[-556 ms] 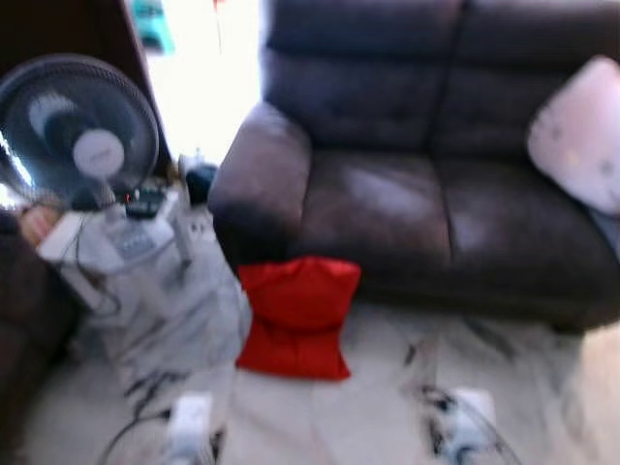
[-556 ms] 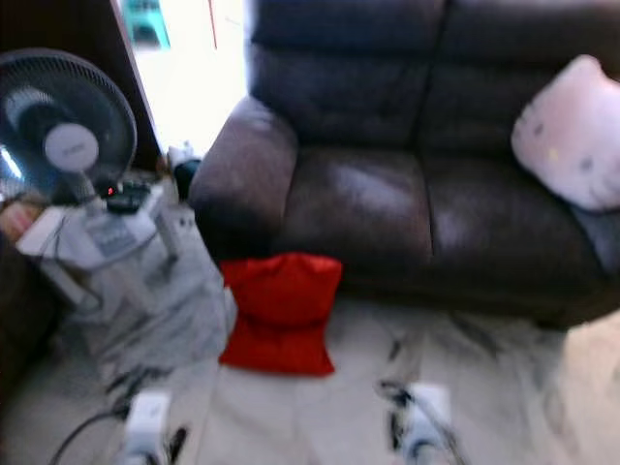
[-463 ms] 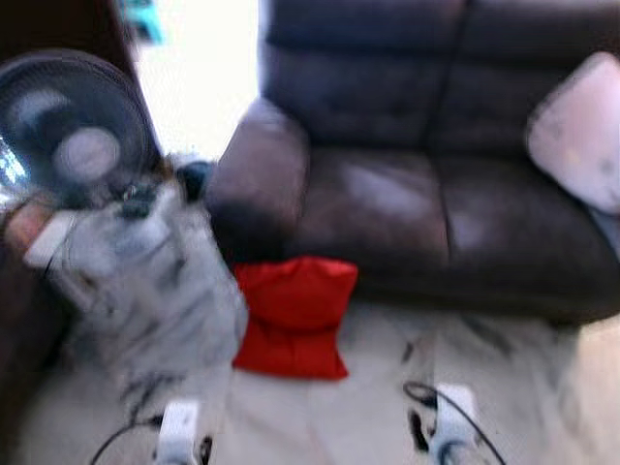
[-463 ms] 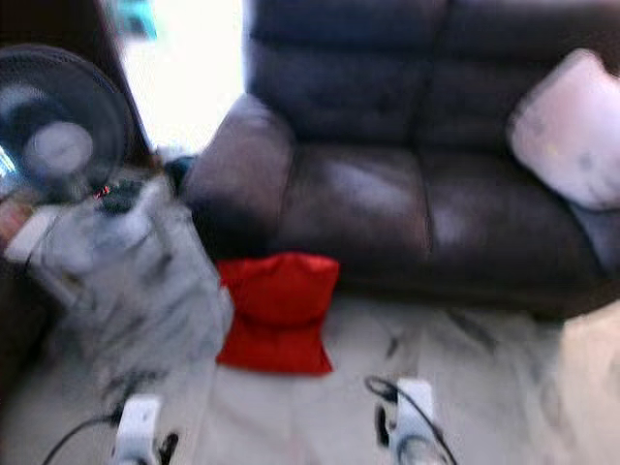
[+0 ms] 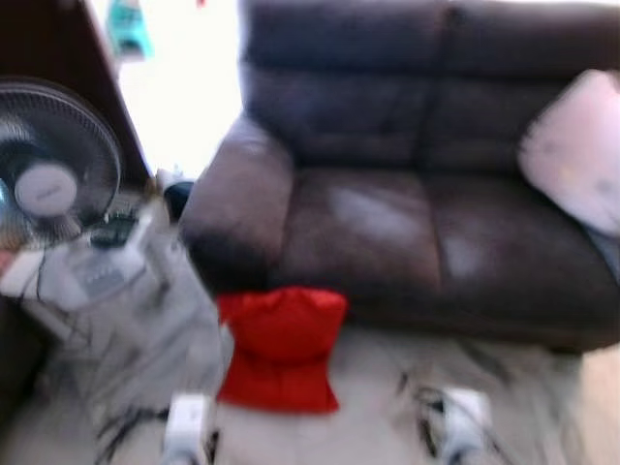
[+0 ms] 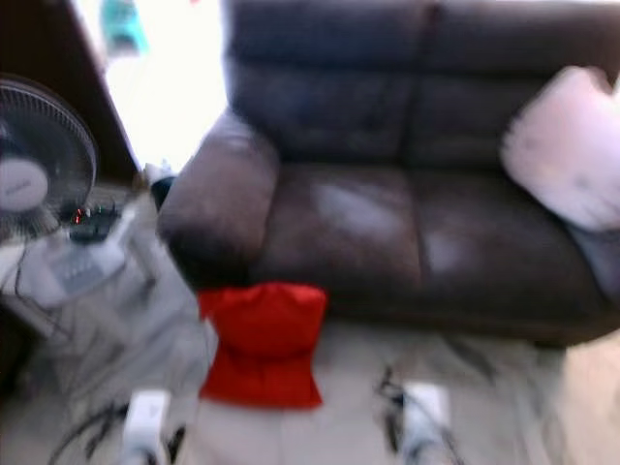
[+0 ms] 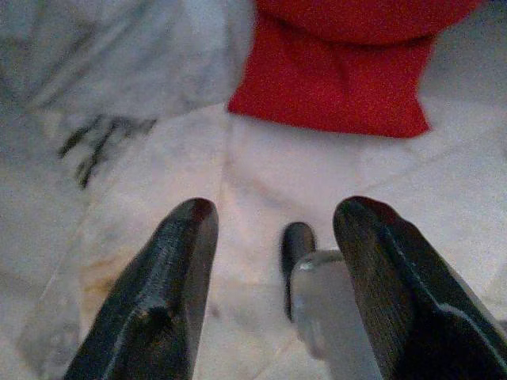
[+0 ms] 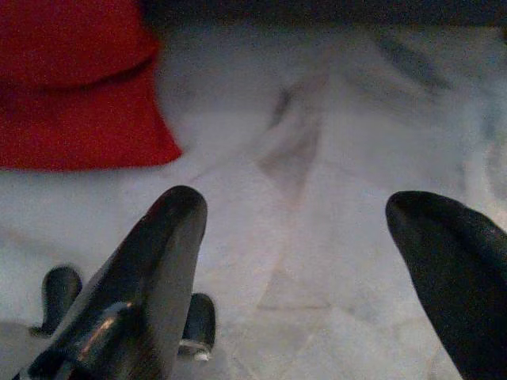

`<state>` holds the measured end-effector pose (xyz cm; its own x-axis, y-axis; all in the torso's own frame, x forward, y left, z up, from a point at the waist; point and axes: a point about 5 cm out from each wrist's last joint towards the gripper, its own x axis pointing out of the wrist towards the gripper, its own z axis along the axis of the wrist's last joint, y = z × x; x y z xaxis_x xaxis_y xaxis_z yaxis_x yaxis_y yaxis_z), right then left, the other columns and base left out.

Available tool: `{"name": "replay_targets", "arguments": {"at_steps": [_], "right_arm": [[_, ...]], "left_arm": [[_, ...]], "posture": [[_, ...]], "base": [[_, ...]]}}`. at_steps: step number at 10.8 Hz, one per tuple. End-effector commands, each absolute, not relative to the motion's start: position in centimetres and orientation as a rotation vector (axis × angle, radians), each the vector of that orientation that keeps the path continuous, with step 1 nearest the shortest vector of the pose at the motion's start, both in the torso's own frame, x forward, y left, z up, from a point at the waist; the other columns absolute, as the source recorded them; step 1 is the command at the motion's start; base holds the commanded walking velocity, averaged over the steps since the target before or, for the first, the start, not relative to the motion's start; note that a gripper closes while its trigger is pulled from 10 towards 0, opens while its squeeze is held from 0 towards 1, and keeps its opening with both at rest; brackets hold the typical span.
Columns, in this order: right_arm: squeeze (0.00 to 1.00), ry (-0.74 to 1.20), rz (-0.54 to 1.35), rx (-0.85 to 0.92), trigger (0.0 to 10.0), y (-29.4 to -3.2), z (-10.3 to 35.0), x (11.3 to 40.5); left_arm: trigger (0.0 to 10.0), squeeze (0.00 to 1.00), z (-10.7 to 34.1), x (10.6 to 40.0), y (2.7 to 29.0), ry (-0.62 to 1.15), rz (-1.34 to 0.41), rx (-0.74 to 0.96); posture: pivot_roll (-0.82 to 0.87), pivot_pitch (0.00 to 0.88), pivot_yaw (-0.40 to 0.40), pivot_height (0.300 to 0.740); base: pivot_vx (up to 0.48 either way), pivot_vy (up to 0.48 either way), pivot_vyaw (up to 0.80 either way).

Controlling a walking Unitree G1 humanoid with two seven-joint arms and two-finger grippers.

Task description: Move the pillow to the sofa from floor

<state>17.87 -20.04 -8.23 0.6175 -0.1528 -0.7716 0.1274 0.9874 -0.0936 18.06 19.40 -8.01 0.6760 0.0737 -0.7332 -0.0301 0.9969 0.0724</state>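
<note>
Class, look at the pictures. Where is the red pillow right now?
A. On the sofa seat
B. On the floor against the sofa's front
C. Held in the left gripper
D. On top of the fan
B: the red pillow lies on the marble floor, propped against the front of the sofa; both grippers, left and right, are open and empty.

Electric fan, round black grille, pale hub, far left of scene, stands on small white stool. Dark remote-like item lies on stool top beside fan base; too blurred to tell more. Pale pink cushion leans at right end of seat. Marble floor, white with grey veining, spreads across near part. Cables trail on floor near left. Bright doorway far left, teal object beyond it, blurred.
</note>
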Motion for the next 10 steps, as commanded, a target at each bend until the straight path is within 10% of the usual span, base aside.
{"name": "replay_targets", "arguments": {"at_steps": [1, 10], "right_arm": [[0.0, 0.901, -0.174, -0.038, 10.0, -20.69, -8.28, 17.54], [0.0, 0.89, -0.184, -0.029, 10.0, -20.8, -8.23, 17.55]], "left_arm": [[10.0, 0.0, -8.23, 17.79, 19.0, 0.843, 0.049, 0.051], [10.0, 0.0, -8.2, 17.85, 18.86, 0.837, 0.039, 0.048]], "posture": [[0.04, 0.034, -0.039, 0.74], [0.04, 0.038, -0.042, 0.74]], "base": [[0.371, 0.0, 0.8], [0.165, 0.0, 0.0]]}}
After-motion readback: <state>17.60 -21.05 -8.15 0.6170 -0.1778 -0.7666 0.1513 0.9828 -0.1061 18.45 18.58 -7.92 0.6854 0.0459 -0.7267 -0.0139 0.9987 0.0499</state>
